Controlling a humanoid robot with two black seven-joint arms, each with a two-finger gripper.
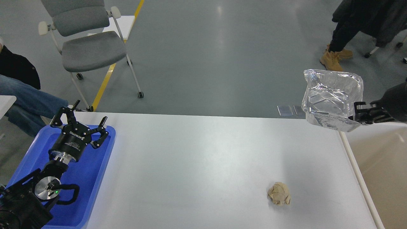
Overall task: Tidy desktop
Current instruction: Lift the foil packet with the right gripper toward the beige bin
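Item 1, bench [197,165]: large white rectangular top, smooth with a faint sheen, a pale band of reflected light running down its middle. It fills the lower centre of the frame, from the far edge at mid-height to the bottom edge. Along its right edge runs the cream rim of the beige bin.

Item 2, paper ball [279,193]: crumpled tan paper, lying alone on the bench at lower right, well apart from everything else.

Item 3, blue tray [95,178]: glossy plastic with a raised rim, at lower left, along the bench's left end.

Item 4, my left pincer [83,127]: black, held over the far end of the blue tray, fingers spread wide, nothing between them.

Item 5, my right pincer [359,115]: black, at the right edge of the frame, closed on the near rim of the foil tray.

Item 6, foil tray [330,98]: crinkled silver aluminium, tipped so its inside faces the view, held in the air above the bench's far right corner.

Item 7, beige bin [381,165]: at lower right, just beside the bench's right edge; only part of its inside shows.

Item 8, grey chair [89,47]: padded seat and back, on castors, upper left, on the grey floor beyond the bench.

Item 9, tan boots [332,58]: on a person standing at upper right.
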